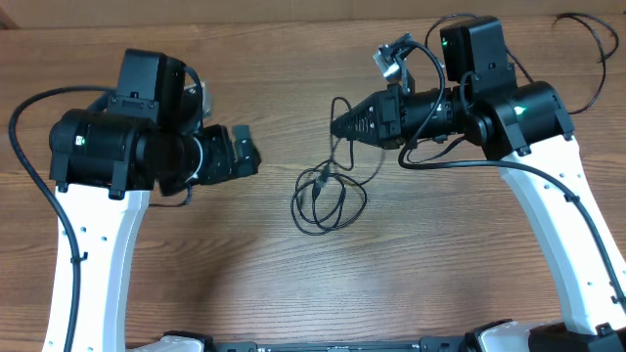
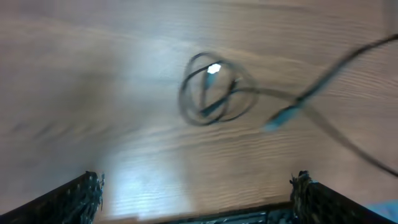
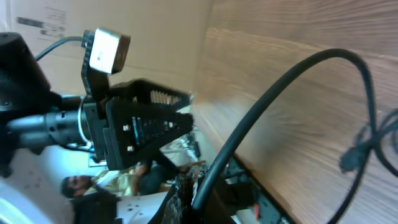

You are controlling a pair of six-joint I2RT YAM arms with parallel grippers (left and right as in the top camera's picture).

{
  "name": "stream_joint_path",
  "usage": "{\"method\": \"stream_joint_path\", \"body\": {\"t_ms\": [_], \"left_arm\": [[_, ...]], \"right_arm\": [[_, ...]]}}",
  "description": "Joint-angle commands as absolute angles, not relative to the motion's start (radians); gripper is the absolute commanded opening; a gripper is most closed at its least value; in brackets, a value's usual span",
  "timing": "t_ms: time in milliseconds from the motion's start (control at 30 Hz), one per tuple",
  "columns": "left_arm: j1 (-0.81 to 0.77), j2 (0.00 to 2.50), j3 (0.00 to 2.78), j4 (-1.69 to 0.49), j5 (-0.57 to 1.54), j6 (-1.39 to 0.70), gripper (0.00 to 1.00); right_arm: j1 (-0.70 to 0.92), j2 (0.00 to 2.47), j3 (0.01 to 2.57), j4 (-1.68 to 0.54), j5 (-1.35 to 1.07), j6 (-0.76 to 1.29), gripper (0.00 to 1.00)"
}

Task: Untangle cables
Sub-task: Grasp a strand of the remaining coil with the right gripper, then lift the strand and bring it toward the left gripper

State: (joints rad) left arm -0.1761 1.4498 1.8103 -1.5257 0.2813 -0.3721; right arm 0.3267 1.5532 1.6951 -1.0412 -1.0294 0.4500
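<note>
My left arm is folded over the left half of the counter [image 1: 245, 284], its wrist turned inward so that my left pincer [image 1: 245, 152] points toward the middle, fingers spread wide with nothing between them. It is well apart from the cables [image 1: 328, 200]. My right arm reaches in from the right side, forearm level and aimed leftward. My right pincer [image 1: 335, 125] is pressed together into a narrow point high above the tangle, and its wrist is rolled on its side, so its camera sees the counter as a slanted wall. A strand runs right by that tip; I cannot tell whether it is nipped there. I count two arms, two pincers and one small tangle lying on the counter between them: a loose ring of thin black cord with a strand rising toward my right pincer. I can make out one small plug [image 1: 320, 180] inside the ring, but the cords overlap too much for me to count them.
</note>
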Motion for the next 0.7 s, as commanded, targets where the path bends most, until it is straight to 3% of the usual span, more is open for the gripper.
{"method": "stream_joint_path", "body": {"t_ms": [0,133,533,667], "left_arm": [[-0.178,1.453,1.807,-1.477,0.387,-0.276,1.0],[-0.178,1.458,1.807,-1.394,0.434,-0.225,1.0],[-0.178,1.59,1.807,-1.29,0.914,0.244,0.98],[-0.178,1.629,1.807,-1.259,0.988,0.311,0.91]], "right_arm": [[0.355,1.537,1.722,-1.015,-1.079,0.514,0.04],[0.381,1.537,1.722,-0.947,-1.096,0.587,0.04],[0.459,1.537,1.722,-0.738,-1.128,0.817,0.04],[0.471,1.537,1.722,-0.717,-1.129,0.861,0.04]]}}
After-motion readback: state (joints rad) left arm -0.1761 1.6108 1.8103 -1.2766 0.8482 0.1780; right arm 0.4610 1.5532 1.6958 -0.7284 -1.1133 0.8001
